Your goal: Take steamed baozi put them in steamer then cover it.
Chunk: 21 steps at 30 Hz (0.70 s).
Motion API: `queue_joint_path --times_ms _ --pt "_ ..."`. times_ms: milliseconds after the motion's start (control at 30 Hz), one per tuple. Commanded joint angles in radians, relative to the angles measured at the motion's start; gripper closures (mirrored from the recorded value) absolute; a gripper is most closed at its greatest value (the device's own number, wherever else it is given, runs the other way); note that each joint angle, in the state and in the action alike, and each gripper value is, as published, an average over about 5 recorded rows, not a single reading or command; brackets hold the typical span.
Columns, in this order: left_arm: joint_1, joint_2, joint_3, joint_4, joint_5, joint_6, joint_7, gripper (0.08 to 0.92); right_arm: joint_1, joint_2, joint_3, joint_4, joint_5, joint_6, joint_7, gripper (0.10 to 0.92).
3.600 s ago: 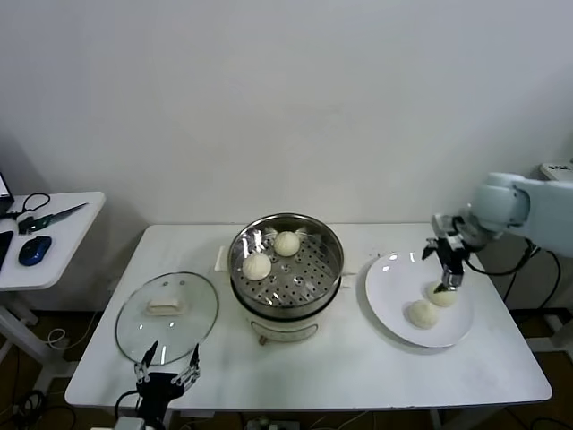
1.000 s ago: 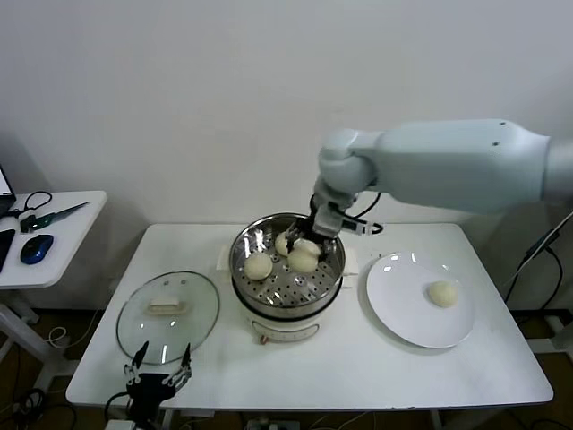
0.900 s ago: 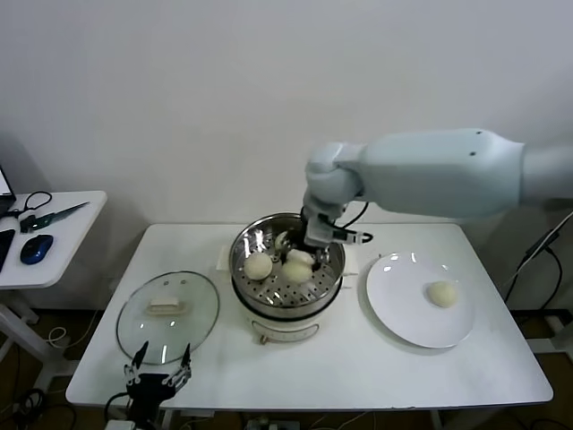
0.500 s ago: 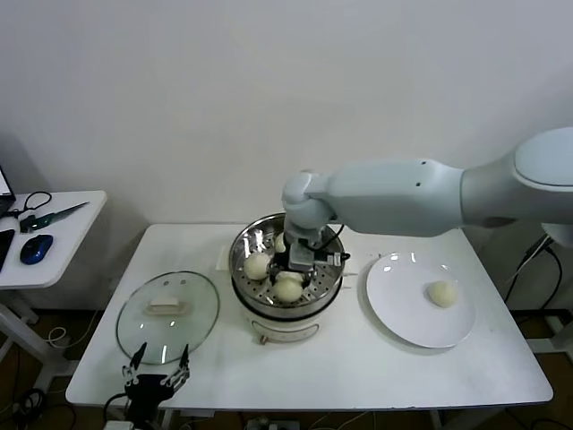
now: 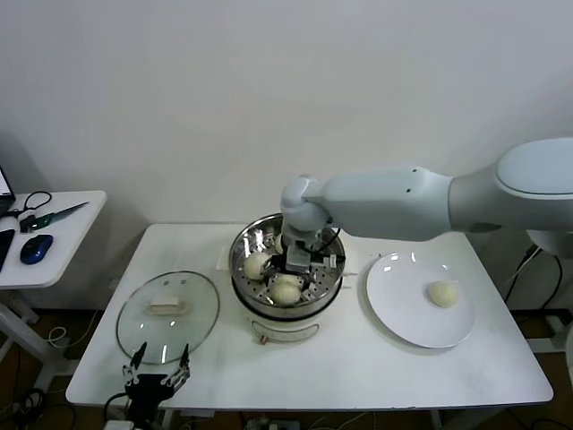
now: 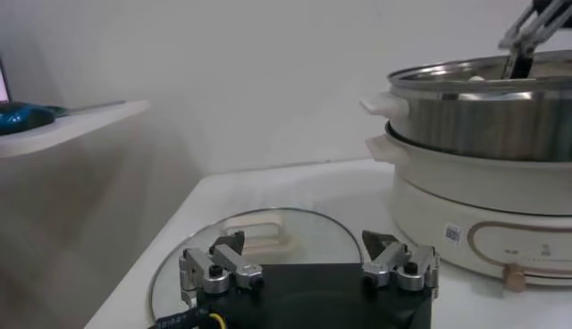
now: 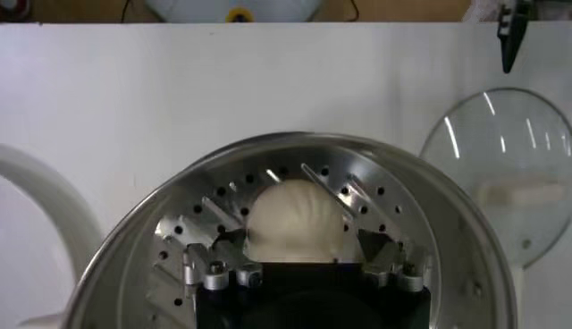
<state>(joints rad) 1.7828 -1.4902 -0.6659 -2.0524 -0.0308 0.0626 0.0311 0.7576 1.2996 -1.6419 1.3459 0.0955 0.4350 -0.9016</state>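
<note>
Right end effector (image 5: 290,276) open over baozi (image 7: 295,221) (in steamer (image 5: 329,279)) — 3 inside.

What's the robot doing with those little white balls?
It's moving steamed buns from the plate into the steamer. The right tool is down inside the steamer, open around a bun sitting on the holey tray. One bun waits on the plate. The glass lid lies flat on the table, not on the steamer yet. The left tool, open, waits low near the lid.
</note>
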Motion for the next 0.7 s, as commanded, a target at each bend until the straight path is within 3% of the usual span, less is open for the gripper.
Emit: queue_joint_path --times_ms 33,167,267,433,700 --pt "0.003 0.002 0.001 -0.001 0.001 0.0 0.0 0.177 0.22 -0.115 -0.1 -0.009 0.251 0.04 -0.133 0.202" --pt "0.002 0.005 0.006 0.002 0.002 -0.003 0.0 0.177 0.342 -0.25 -0.206 -0.037 0.375 0.027 -0.217 0.203" --pt "-0.001 0.005 0.011 0.006 0.002 -0.004 0.0 0.177 0.382 -0.381 -0.285 -0.037 0.387 -0.091 -0.229 0.203" --pt "-0.005 0.008 0.018 0.011 0.004 -0.005 0.002 0.177 0.357 -0.628 -0.366 -0.031 0.252 -0.356 -0.199 0.203" --pt "-0.015 0.002 0.022 0.018 0.005 -0.005 0.007 0.177 -0.051 -0.787 -0.056 -0.138 0.106 -0.458 -0.154 0.203"
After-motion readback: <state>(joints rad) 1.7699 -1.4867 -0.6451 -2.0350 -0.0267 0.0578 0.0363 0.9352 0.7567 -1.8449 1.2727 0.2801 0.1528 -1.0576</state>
